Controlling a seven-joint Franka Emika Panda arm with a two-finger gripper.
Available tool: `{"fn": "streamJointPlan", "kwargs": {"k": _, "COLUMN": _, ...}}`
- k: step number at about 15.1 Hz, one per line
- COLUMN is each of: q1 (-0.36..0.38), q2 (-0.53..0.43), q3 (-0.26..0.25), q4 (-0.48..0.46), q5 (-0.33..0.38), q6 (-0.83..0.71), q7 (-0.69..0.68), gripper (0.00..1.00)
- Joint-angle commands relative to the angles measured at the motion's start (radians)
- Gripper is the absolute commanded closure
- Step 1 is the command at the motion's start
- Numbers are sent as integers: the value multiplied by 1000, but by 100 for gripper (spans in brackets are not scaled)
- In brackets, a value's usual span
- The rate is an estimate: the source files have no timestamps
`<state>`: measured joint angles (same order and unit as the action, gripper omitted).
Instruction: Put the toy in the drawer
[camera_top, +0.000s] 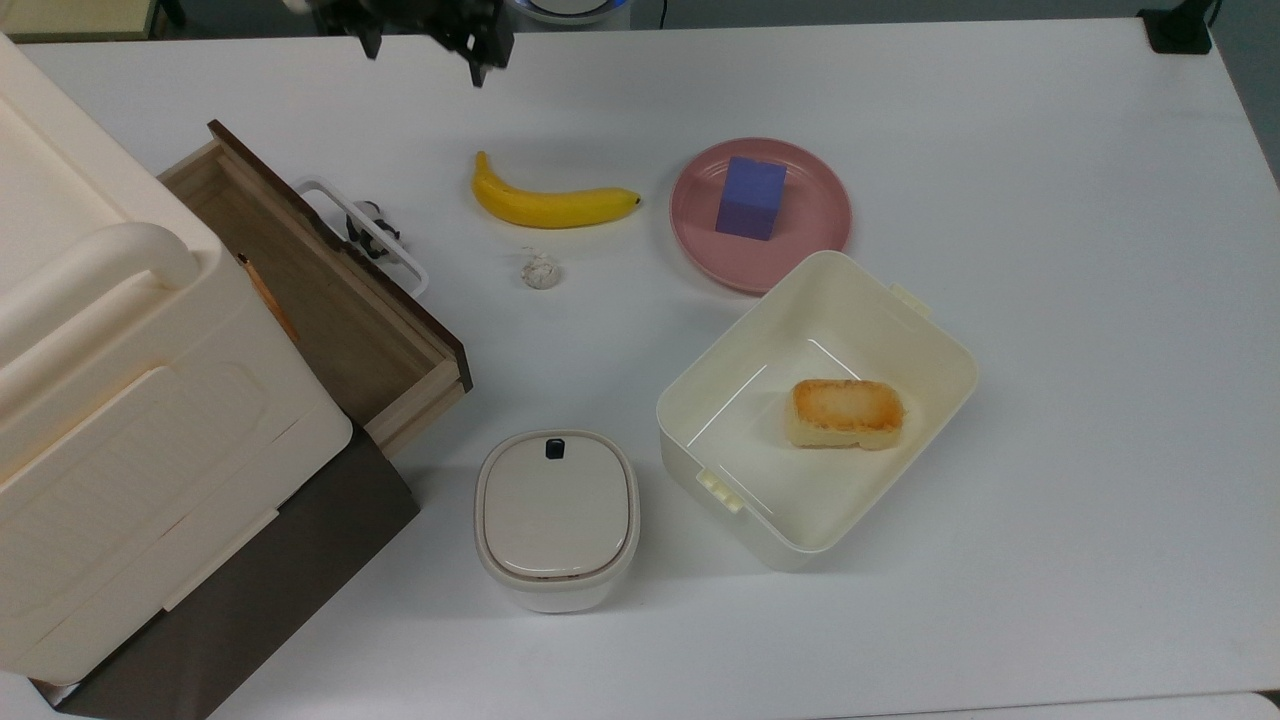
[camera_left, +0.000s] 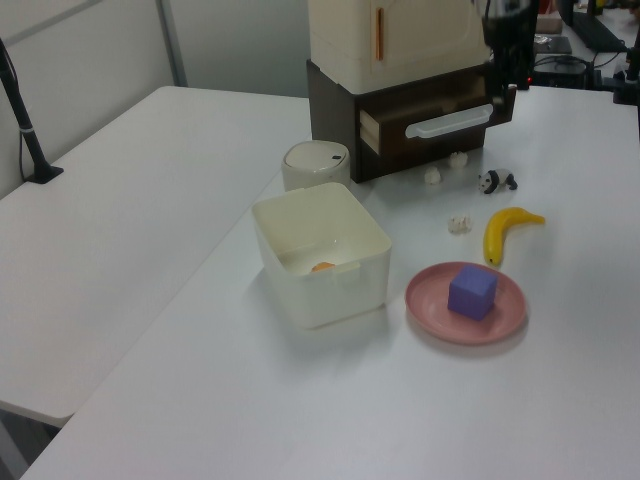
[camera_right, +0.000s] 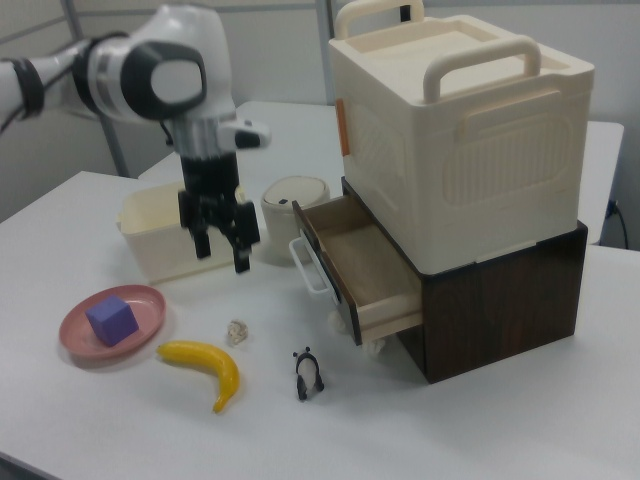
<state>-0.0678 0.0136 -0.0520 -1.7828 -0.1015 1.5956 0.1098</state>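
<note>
The toy (camera_right: 308, 374), a tiny black-and-white panda, stands on the white table just in front of the drawer; in the top view the toy (camera_top: 365, 226) sits partly under the white loop handle. The drawer (camera_right: 362, 268) is pulled open, its wood-lined inside (camera_top: 318, 300) bare. My gripper (camera_right: 220, 246) hangs open and holds nothing, above the table to the right view's left of the drawer and well apart from the toy. In the top view my gripper (camera_top: 425, 52) is at the top edge, beyond the banana.
A banana (camera_top: 552, 204) and a whitish lumpy ball (camera_top: 540, 270) lie near the toy. A pink plate (camera_top: 810, 235) carries a blue cube (camera_top: 750, 197). A cream bin (camera_top: 930, 330) holds a bread piece (camera_top: 846, 412). A lidded pot (camera_top: 556, 515) stands before the drawer; a cream box (camera_right: 460, 140) tops the cabinet.
</note>
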Motion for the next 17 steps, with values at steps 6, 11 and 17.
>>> {"fn": "streamJointPlan", "kwargs": {"k": 6, "q1": -17, "q2": -1, "q3": 0, "q4": -256, "q5": -207, "q6": 351, "q7": -41, "gripper": 0}}
{"fn": "streamJointPlan", "kwargs": {"k": 11, "q1": -17, "q2": 72, "q3": 0, "q4": -277, "q5": -393, "q6": 406, "q7": -42, "gripper": 0}}
{"fn": "streamJointPlan", "kwargs": {"k": 17, "q1": -20, "q2": 147, "q3": 0, "q4": -276, "q5": -504, "q6": 454, "q7": -29, "gripper": 0}}
